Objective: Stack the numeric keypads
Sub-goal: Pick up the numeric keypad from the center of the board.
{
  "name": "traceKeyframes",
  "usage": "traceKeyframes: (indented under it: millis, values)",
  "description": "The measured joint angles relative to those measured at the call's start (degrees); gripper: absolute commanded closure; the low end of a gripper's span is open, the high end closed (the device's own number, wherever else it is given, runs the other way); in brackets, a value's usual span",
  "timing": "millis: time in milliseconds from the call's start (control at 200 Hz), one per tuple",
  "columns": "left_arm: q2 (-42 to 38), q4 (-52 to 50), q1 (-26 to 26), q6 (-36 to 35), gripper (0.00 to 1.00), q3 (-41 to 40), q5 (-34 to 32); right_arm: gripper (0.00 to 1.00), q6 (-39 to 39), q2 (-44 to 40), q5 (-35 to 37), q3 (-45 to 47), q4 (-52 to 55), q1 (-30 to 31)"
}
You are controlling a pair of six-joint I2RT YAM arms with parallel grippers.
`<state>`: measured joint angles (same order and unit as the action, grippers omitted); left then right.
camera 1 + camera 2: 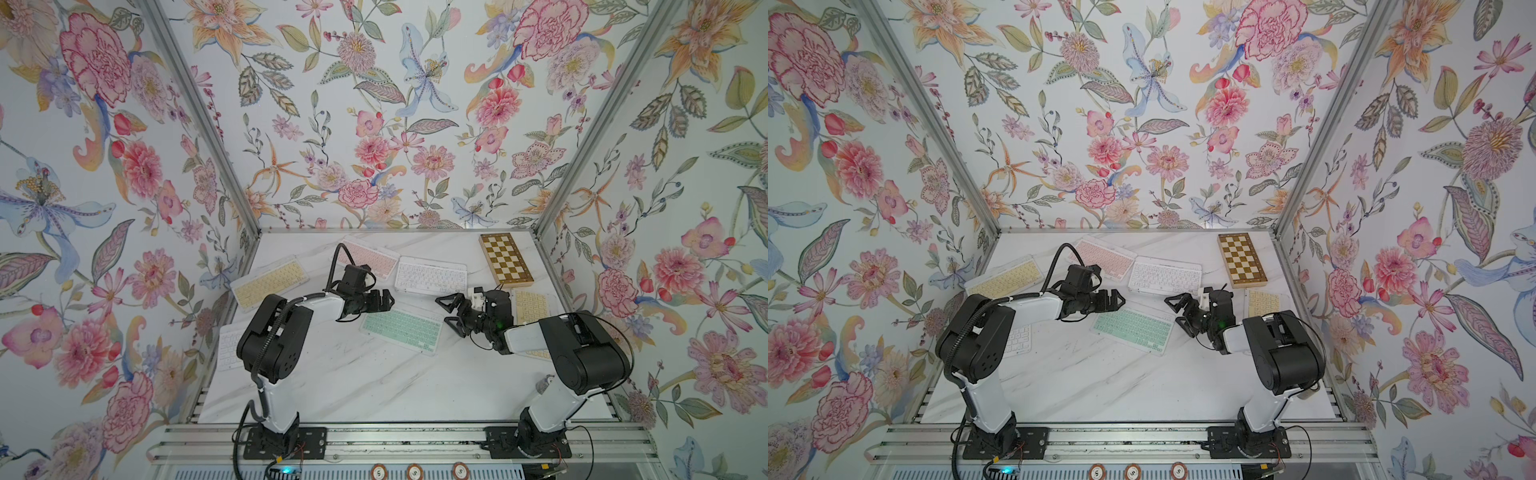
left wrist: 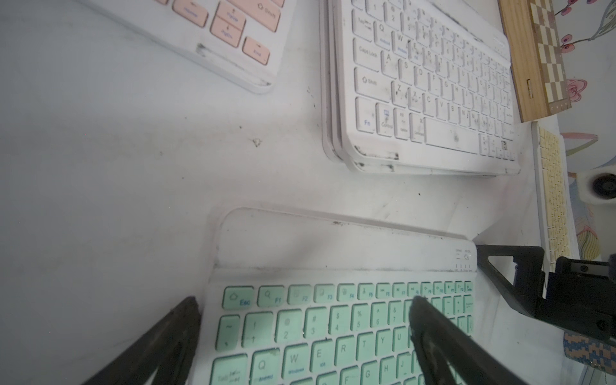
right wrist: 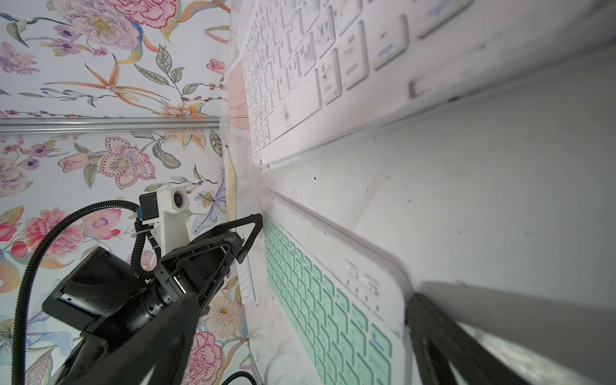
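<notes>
Several keyboards lie flat on the white marble table (image 1: 353, 386). A mint green keyboard (image 1: 401, 330) (image 2: 333, 333) sits in the middle. My left gripper (image 1: 388, 299) (image 2: 305, 306) hovers open over its left end, holding nothing. My right gripper (image 1: 451, 311) (image 3: 303, 306) stands open at its right end, the mint green keyboard (image 3: 316, 300) showing between its fingers. Behind lie a white keyboard (image 1: 430, 276) resting on another, and a pink keyboard (image 1: 370, 253). A yellow keyboard (image 1: 270, 282) lies at the left, another yellow one (image 1: 532, 305) is partly hidden by my right arm, and another white one (image 1: 228, 349) by my left arm.
A brown-and-cream chessboard (image 1: 505, 259) lies at the back right corner. Floral walls (image 1: 124, 249) close the table in on three sides, and an aluminium rail (image 1: 395, 440) carrying both arm bases runs along the front.
</notes>
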<state>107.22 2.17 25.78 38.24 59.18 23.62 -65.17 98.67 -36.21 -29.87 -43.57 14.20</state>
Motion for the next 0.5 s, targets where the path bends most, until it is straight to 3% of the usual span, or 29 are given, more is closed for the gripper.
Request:
traceKeyframes:
  millis: [500]
  values:
    - [0.24,4.35,-0.85,0.35,0.01,-1.57,-1.53,0.01,-1.77,1.18,3.34,1.51,-7.08,3.69]
